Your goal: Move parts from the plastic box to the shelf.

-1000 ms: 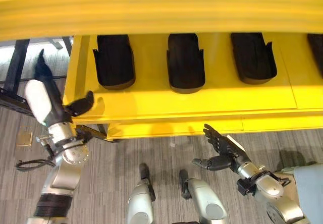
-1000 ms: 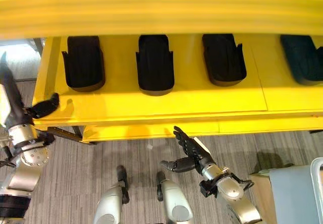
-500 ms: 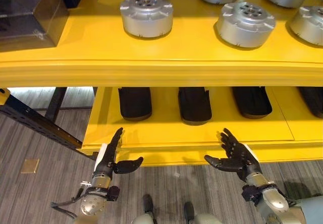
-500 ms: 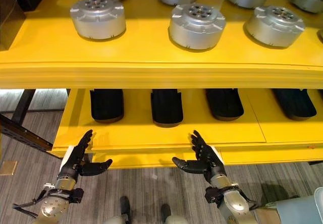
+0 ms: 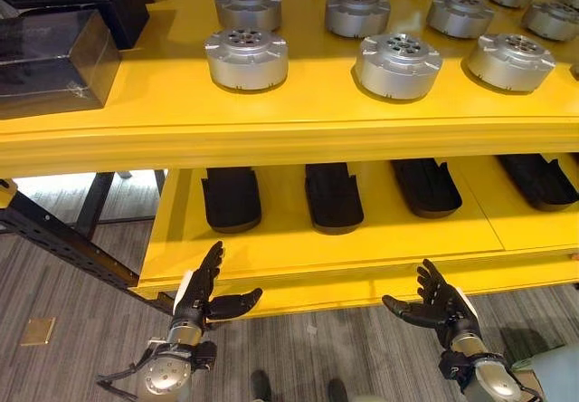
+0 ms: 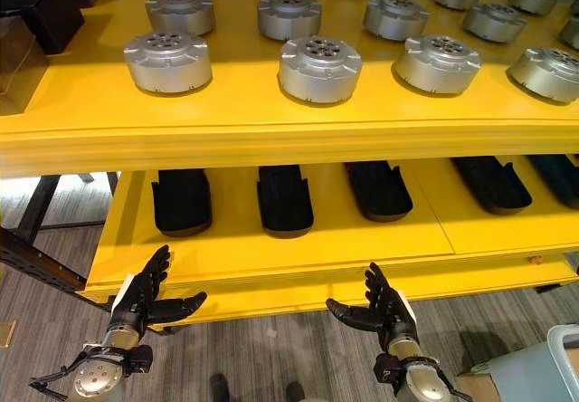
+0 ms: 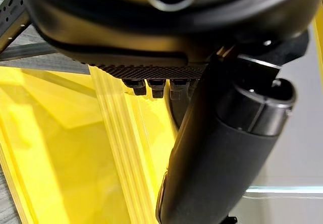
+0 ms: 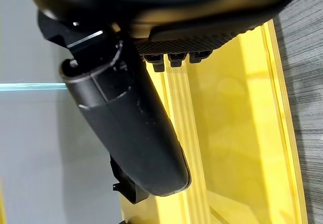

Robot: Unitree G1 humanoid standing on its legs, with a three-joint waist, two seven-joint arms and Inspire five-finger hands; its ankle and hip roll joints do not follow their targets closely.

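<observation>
Several round silver parts (image 5: pixel 246 56) stand in rows on the upper board of the yellow shelf (image 5: pixel 271 135). On the lower board lie several black elongated parts (image 5: pixel 232 197). My left hand (image 5: pixel 201 295) hovers open and empty just before the lower board's front edge, at its left end. Farther right my right hand (image 5: pixel 434 304) is held the same way, fingers spread and holding nothing. In the left wrist view the thumb (image 7: pixel 217 158) points along the yellow shelf (image 7: pixel 60 158). The right wrist view shows its thumb (image 8: pixel 131 128) straight, with yellow board beyond.
Dark boxes (image 5: pixel 54 44) stand at the upper board's left end. A grey-blue plastic box (image 6: pixel 534 366) shows at the lower right corner, on the floor side. A black perforated beam (image 5: pixel 63 239) runs under the shelf's left end. Grey striped floor lies below the hands.
The camera has tilted up, so the upper board with the silver parts has come into view. My left hand has come down from the shelf's left corner to the lower board's front edge.
</observation>
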